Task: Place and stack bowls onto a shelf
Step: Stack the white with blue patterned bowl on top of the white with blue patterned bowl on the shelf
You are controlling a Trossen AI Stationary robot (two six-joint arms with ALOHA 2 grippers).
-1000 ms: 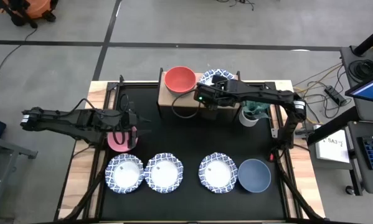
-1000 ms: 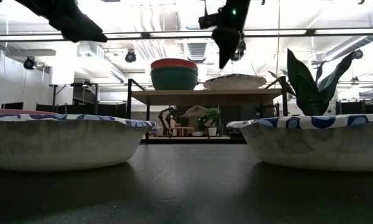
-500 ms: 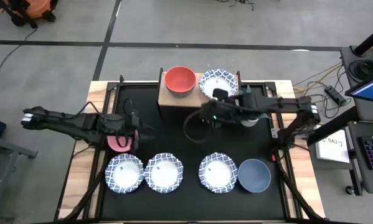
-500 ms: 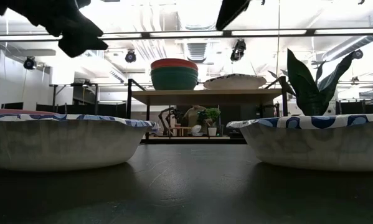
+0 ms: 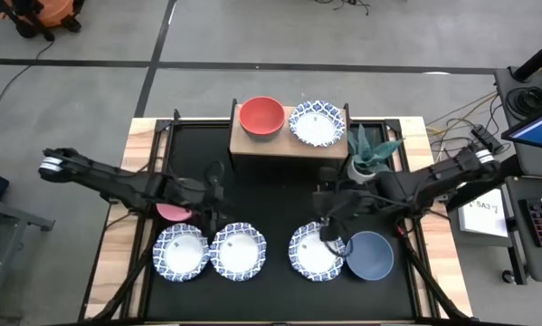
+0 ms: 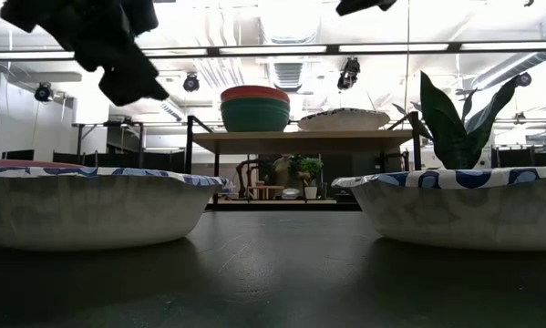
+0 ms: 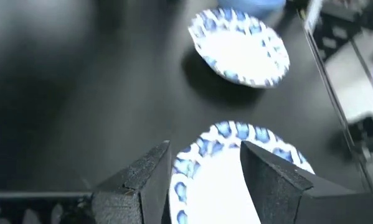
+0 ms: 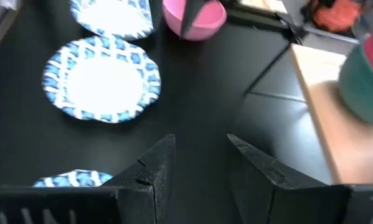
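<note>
On the left, the left pincer (image 5: 213, 186) hangs over the table (image 5: 261, 195), fingers apart and empty, just beside the pink bowl (image 5: 169, 212), with the second patterned bowl (image 7: 236, 177) right under it in its wrist view. Three patterned bowls lie along the near edge: the first (image 5: 180, 253) and second (image 5: 238, 253) touching, the third (image 5: 316, 253) a little apart and touching the slate-blue bowl (image 5: 370, 255). At the back stands the shelf (image 5: 280, 145); it carries the red bowl (image 5: 261, 116) nested on the green bowl (image 6: 254, 116), and beside them a fourth patterned bowl (image 5: 317, 123). The right pincer (image 5: 329, 217) hovers above the third patterned bowl's far rim, fingers apart, holding nothing. A potted plant (image 5: 370, 154) stands right of the shelf.

The patterned bowls have thin, wavy rims and look light and somewhat flexible; they would likely skid on the table if nudged, so a firm pinch across the rim, one finger inside and one outside, seems best. The coloured bowls look stiffer and smoother, perhaps slippery; the rim is again the place to take hold.
</note>
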